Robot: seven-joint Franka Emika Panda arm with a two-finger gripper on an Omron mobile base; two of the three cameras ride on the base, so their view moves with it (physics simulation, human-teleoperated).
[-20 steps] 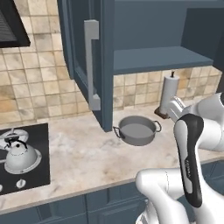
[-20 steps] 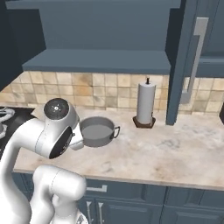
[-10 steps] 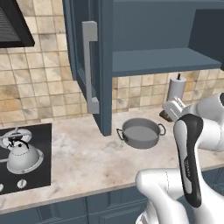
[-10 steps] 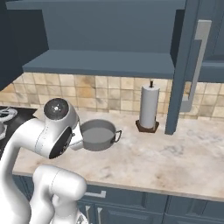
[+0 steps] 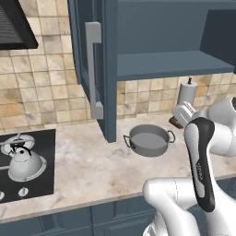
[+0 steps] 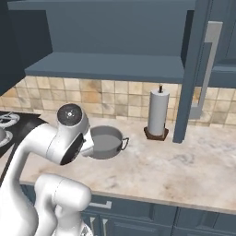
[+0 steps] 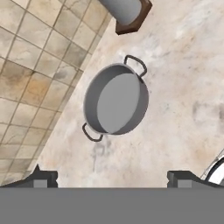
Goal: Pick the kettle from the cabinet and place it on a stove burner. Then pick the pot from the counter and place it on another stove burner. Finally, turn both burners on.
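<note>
One kettle [image 5: 25, 163] on cooktop in left base view, claw [image 7: 111, 179] spread wide above pot [image 7: 116, 103] in hand view

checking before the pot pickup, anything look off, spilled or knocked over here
Nothing stands out. The pot sits upright and empty on the counter, the kettle stands upright on a stove burner, and the paper towel roll is upright. The cabinet door hangs open.

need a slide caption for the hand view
Open claw hovers above the empty grey pot on the marbled counter, paper towel holder beyond.
</note>
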